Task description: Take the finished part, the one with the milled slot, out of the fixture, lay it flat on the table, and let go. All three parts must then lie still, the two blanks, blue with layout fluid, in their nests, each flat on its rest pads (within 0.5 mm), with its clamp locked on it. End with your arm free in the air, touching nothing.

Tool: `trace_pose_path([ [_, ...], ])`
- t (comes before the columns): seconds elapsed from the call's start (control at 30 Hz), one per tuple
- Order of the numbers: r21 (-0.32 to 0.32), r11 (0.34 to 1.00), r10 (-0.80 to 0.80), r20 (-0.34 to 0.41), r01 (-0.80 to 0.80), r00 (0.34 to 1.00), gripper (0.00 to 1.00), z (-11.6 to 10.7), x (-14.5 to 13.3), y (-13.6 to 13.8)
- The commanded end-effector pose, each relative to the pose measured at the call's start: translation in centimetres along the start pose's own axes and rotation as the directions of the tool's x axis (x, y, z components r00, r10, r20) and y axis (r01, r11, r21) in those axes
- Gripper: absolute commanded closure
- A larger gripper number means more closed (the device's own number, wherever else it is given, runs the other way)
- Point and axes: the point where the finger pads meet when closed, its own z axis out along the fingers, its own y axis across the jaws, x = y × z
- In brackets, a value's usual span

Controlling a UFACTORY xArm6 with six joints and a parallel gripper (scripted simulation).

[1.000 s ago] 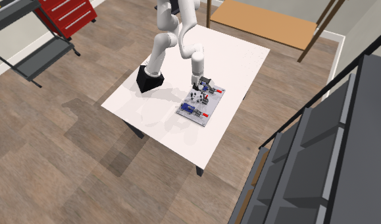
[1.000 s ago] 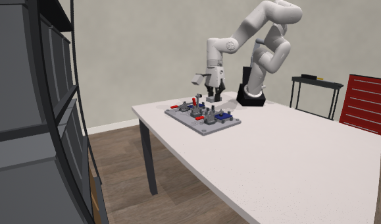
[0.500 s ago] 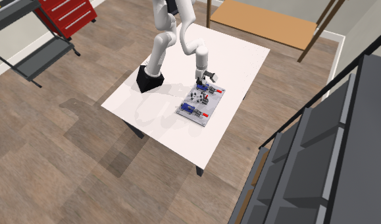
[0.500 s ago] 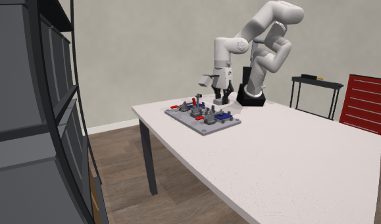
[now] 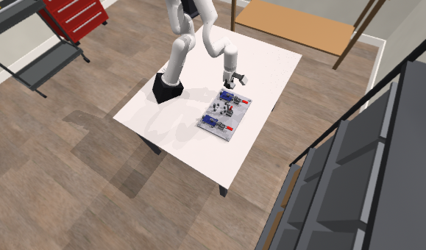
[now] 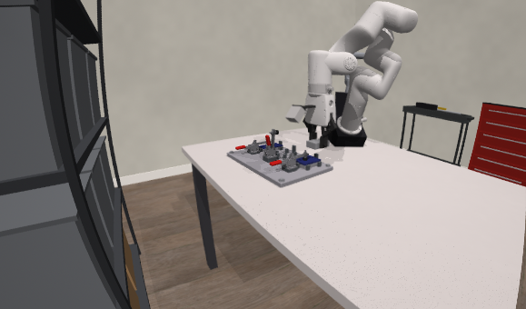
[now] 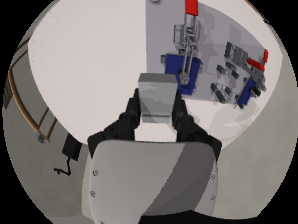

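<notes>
My gripper (image 5: 229, 85) is shut on the grey finished part (image 7: 157, 106) and holds it low over the white table, just past the far edge of the grey fixture plate (image 5: 224, 114). In the exterior view the part (image 6: 314, 144) sits at or just above the table top; I cannot tell whether it touches. Two blue blanks (image 5: 226, 95) (image 5: 210, 119) lie in the outer nests, with their red clamp handles (image 5: 244, 101) (image 5: 229, 128) laid down. The middle nest is empty, and its red clamp handle (image 5: 230, 108) stands upright.
The arm's black base (image 5: 168, 88) stands on the table to the left of the fixture. A dark shelving unit (image 5: 358, 176) stands at the right, a wooden bench (image 5: 296, 26) behind the table, and a red tool cabinet (image 5: 75, 16) at the back left.
</notes>
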Motion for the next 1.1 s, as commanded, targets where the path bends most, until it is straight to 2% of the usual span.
trace_pose_path([
  [0.0,-0.009,1.000,0.001,-0.002,-0.001,1.000,1.00,0.0,0.2,-2.4],
  [0.3,-0.009,1.000,0.001,-0.002,-0.001,1.000,1.00,0.0,0.2,-5.1],
  [0.7,-0.009,1.000,0.001,-0.002,-0.001,1.000,1.00,0.0,0.2,-6.7],
  [1.07,-0.009,1.000,0.001,-0.002,-0.001,1.000,1.00,0.0,0.2,-7.1],
])
